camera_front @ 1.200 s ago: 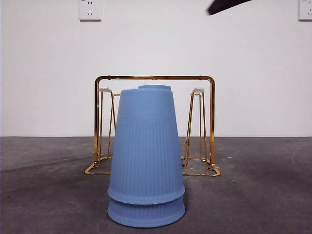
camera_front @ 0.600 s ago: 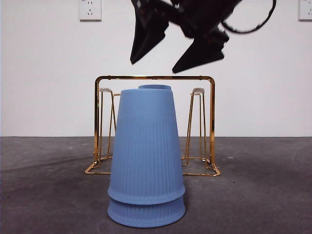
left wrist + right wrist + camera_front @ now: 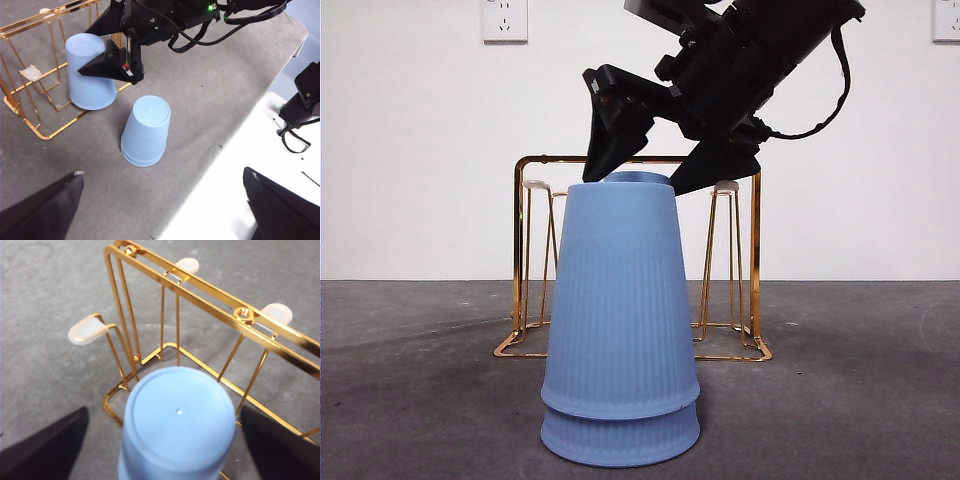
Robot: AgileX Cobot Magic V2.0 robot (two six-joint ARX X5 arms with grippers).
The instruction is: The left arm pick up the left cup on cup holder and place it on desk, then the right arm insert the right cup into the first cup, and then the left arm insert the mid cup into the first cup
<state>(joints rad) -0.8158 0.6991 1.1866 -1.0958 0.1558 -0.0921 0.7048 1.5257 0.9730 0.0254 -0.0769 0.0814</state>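
Note:
Two blue ribbed cups (image 3: 620, 320) stand stacked upside down on the dark grey desk (image 3: 860, 400). They also show in the left wrist view (image 3: 145, 132). Behind them a third blue cup (image 3: 638, 179) sits upside down on the gold wire cup holder (image 3: 755, 250). My right gripper (image 3: 634, 182) is open, with one jaw on each side of that cup's top (image 3: 178, 415). My left gripper (image 3: 162, 173) is open and empty, high above the desk's near edge.
Two bare white-tipped pegs (image 3: 87, 329) of the holder stand on either side of the cup. A white surface (image 3: 240, 175) borders the desk, with a black device (image 3: 305, 100) on it. Wall sockets (image 3: 504, 18) are on the white wall behind.
The right arm has come down from the top right corner with its jaws open. Its jaws now straddle the top of the cup on the holder. The cups have not moved.

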